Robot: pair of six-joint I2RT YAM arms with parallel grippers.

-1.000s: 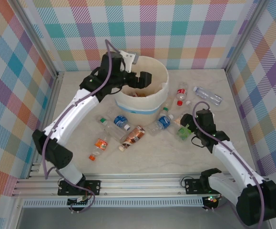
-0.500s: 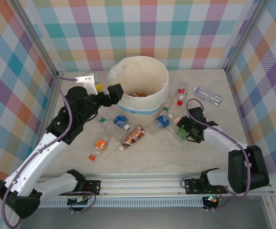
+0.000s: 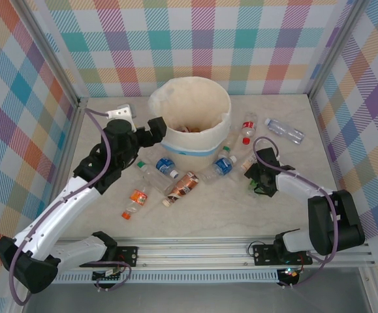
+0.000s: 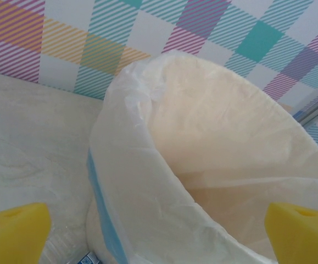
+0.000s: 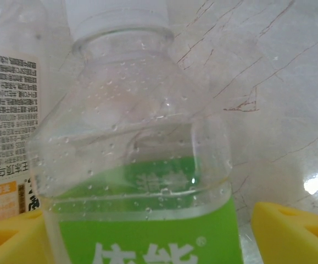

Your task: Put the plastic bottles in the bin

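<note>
**Bottle cleanup: right claw (image 5: 148, 236) straddling the green-label bottle (image 5: 148, 165), left claw (image 4: 159, 231) up by the bin (image 4: 126, 165)**

The right arm is stretched low over the table (image 3: 208, 218), off to the right of the bin. Its 2 yellow pads (image 5: 293, 231) sit on either side of the green-label bottle, which lies on the table. That claw is spread, not pinching: a sliver of table shows between the right-hand pad and the bottle's side. The other pad is partly tucked behind the bottle, so there's no telling if it touches. A white-label bottle (image 5: 7, 110) with small print lies just beside the green one.

The left claw is spread wide with nothing between its 2 yellow tips. It points at the bin's left side, just under the rim. From above it looks right next to the wall, but touching or not is hard to call.

The bin stands at the back-middle of the table, with the pale liner folded over the rim and a light blue band low on the wall. Something red and orange sits down inside, too small to make out.

Loose on the table:
- a blue-label bottle (image 3: 166, 168) in front of the bin's left half
- a second blue bottle (image 3: 223, 166) in front of its right half
- a brown bottle (image 3: 182, 186) between those 2 and nearer the arms
- an orange bottle (image 3: 136, 197) further left
- a red-label bottle (image 3: 249, 124) and a clear bottle (image 3: 284, 130) to the right of the bin
</note>
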